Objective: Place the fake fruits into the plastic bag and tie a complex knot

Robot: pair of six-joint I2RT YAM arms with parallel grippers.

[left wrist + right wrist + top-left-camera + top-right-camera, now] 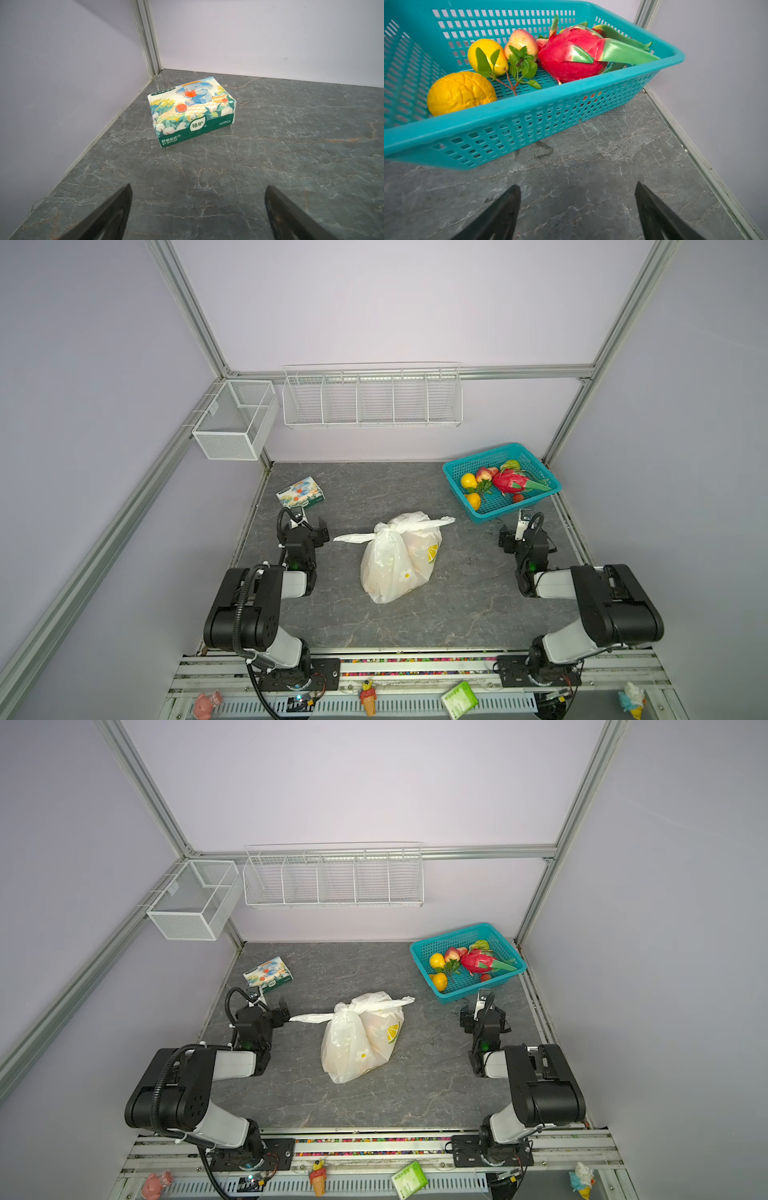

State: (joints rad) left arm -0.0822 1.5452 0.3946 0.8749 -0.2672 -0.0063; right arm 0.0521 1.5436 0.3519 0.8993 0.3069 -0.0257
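Observation:
The plastic bag (399,560) (361,1040) lies bulging in the middle of the table, with dim rounded shapes showing through it. Its handles are bunched into a knot (390,527) (350,1006), and two flat tails stick out sideways. Fake fruits lie in the teal basket: a dragon fruit (571,56) (509,481), a yellow citrus (488,56), an orange one (460,93) and a peach (521,43). My left gripper (305,527) (198,187) stands open and empty left of the bag, near one tail's tip. My right gripper (525,534) (578,185) stands open and empty just before the basket.
A teal lattice basket (453,475) (529,116) sits at the back right corner. A printed tissue pack (301,493) (193,112) lies at the back left. White wire baskets (372,398) hang on the walls. Ice-cream figurines (368,697) and a green packet (459,699) rest on the front rail.

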